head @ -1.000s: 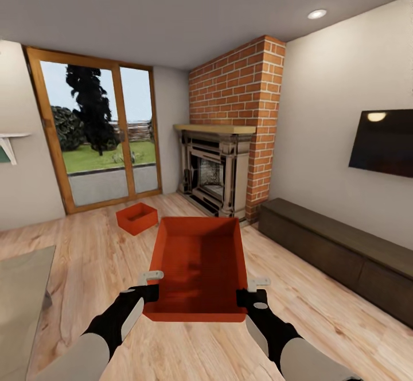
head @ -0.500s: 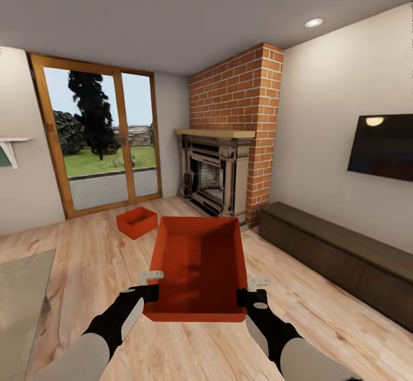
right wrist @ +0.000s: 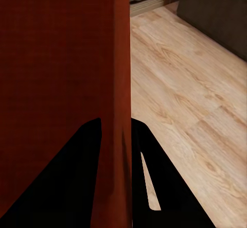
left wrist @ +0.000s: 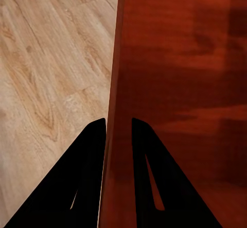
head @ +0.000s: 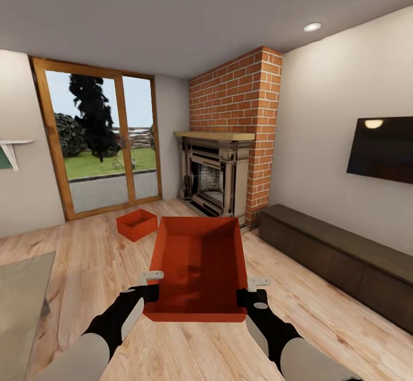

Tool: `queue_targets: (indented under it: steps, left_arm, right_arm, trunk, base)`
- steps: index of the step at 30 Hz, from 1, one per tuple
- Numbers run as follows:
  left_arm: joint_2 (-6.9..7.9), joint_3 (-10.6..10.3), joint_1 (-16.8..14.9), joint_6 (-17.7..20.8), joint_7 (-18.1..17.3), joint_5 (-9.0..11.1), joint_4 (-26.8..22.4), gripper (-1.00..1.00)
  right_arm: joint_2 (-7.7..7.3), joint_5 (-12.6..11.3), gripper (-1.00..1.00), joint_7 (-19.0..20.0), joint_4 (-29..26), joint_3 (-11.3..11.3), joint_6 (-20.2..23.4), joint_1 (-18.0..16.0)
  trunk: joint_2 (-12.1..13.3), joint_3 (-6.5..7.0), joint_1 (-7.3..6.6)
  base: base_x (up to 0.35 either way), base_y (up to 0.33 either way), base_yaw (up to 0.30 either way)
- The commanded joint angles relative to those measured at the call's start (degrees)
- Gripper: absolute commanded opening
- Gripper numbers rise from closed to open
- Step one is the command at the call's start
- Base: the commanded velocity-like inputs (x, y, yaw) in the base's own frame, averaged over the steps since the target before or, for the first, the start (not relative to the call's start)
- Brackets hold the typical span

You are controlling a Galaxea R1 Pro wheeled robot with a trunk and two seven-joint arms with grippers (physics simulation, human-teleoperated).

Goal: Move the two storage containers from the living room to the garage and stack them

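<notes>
Left tool [head: 150, 284] and right tool [head: 250, 290] each pinch a side wall of the near bin [head: 198, 263], lower centre, sharing its weight; second bin [head: 136, 224] on floor beyond.

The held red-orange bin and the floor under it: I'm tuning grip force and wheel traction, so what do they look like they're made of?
Red-orange rectangular bin: likely smooth plastic, with thin plain walls and a soft sheen. Floor: light wood planks, with visible grain and seams.
</notes>
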Motion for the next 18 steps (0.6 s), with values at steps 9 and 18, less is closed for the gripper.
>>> queue_targets:
  steps: [9,18]
  left_arm:
    - [0.13,0.1,0.0,0.4,1.3,-0.8,-0.1,-1.0]
    - [0.14,0.1,0.0,0.4,1.3,-0.8,-0.1,-1.0]
  right_arm:
    - [-0.19,0.2,-1.0,-3.5,-0.1,-0.3,0.0,-0.1]
    - [-0.25,0.2,-1.0,-3.4,-0.1,-0.3,0.1,-0.1]
  trunk:
    - [0.0,-0.06,0.0]
    - [0.0,-0.06,0.0]
  base:
    - [0.0,0.0,0.0]
    - [0.0,0.0,0.0]
